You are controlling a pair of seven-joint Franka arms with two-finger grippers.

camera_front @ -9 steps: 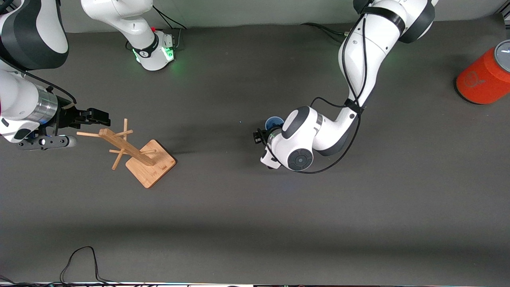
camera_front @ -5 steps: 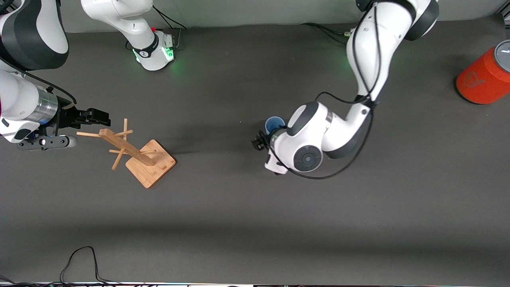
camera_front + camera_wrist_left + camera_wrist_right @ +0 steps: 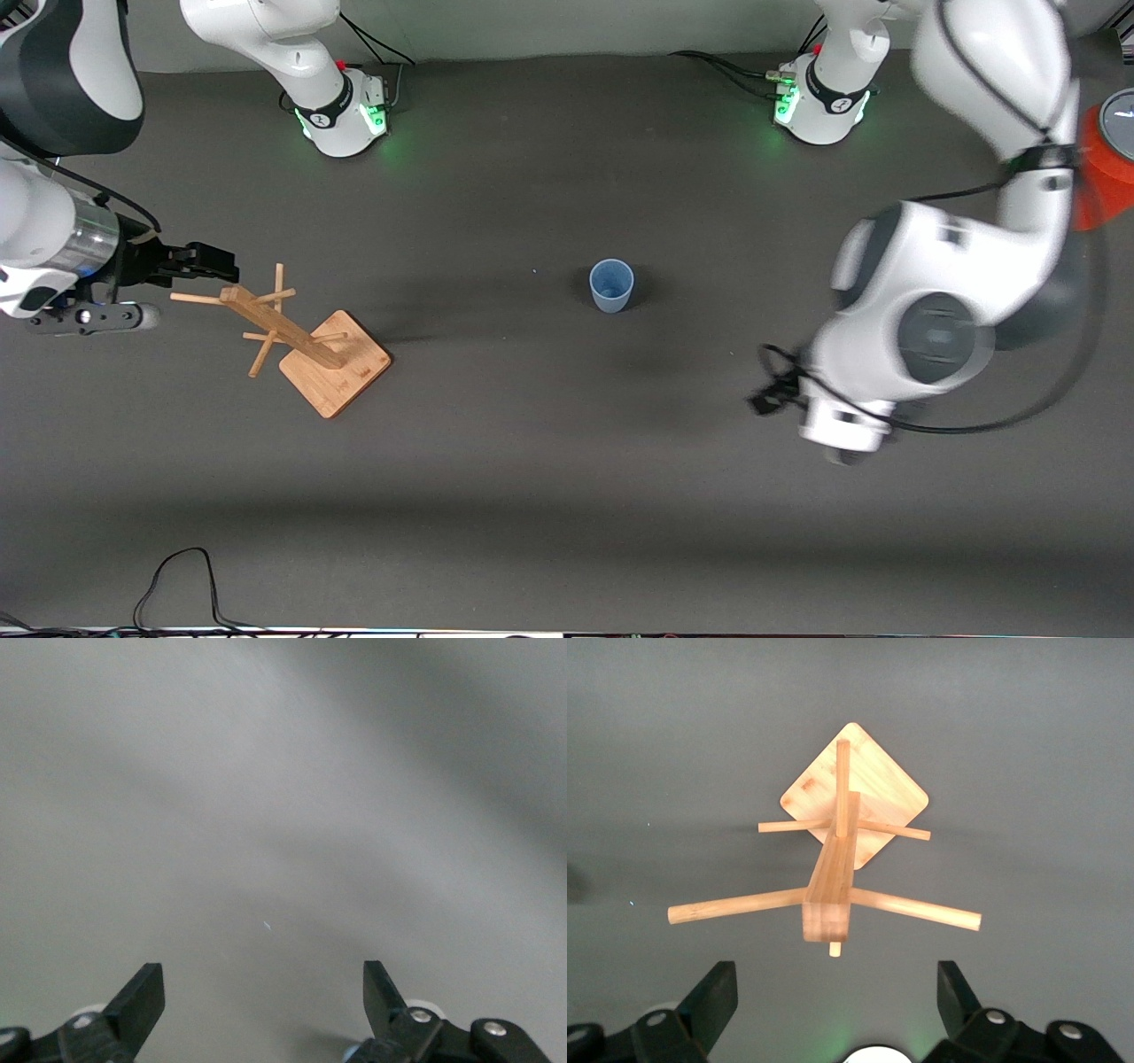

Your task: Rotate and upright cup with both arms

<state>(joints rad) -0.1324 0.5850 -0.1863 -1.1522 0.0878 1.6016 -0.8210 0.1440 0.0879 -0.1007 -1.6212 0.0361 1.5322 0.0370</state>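
On the counter: the cup (image 3: 611,285) stands upright, mouth up, on the dark counter (image 3: 567,461) about midway between the two arms, touched by neither.
Left end effector (image 3: 769,396): jaws spread wide, holding nothing; it hangs over bare counter toward the left arm's end, and its wrist view shows only grey surface between the fingertips (image 3: 142,1001).
Right end effector (image 3: 213,262): jaws wide, holding nothing; it hovers over the wooden rack (image 3: 301,332), whose pegs and square base fill the right wrist view (image 3: 842,877). This arm waits.
Key relation: from the left end effector the cup lies toward the right arm's end and toward the bases; from the right end effector it lies well away toward the left arm's end. The left one looks the nearer of the two.
Long axis: vertical, rim up, narrower base down.
Judgement: with the cup upright and free, the task looks done or nearly so.
Surface and room: flat matte counter, open space all round the cup; an orange cylinder (image 3: 1103,190) stands at the left arm's end, partly hidden by that arm.
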